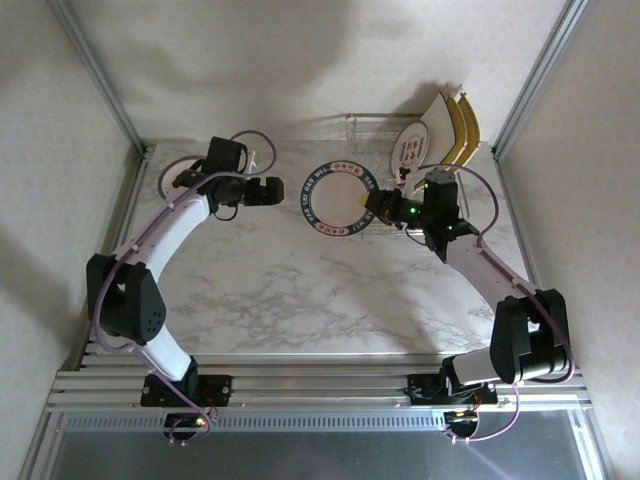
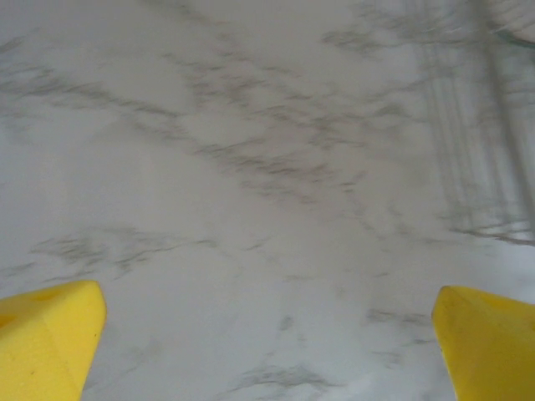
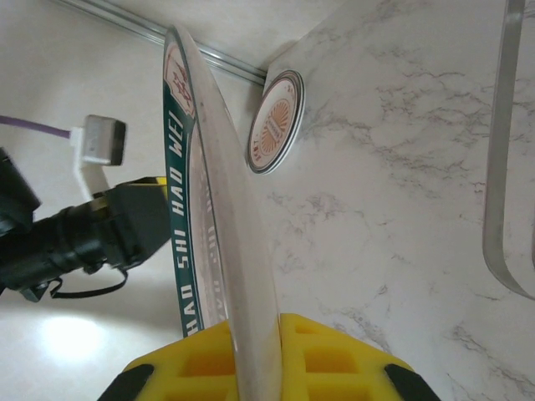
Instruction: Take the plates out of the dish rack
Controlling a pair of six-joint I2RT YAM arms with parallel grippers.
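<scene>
My right gripper (image 1: 376,204) is shut on the rim of a round white plate (image 1: 340,197) with a dark green lettered band, held out left of the dish rack (image 1: 365,128) over the marble table. In the right wrist view the plate (image 3: 219,209) runs edge-on between the yellow fingers (image 3: 351,363). A small round plate (image 1: 411,146), a white square plate (image 1: 439,122) and yellow plates (image 1: 467,126) stand in the rack. My left gripper (image 1: 272,190) is open just left of the held plate, nothing between its fingers (image 2: 50,334).
Another small round plate (image 3: 276,123) lies flat on the table (image 1: 300,290) near its far left corner. A wire of the rack (image 3: 500,167) shows at the right of the right wrist view. Metal frame posts (image 1: 100,75) flank the table.
</scene>
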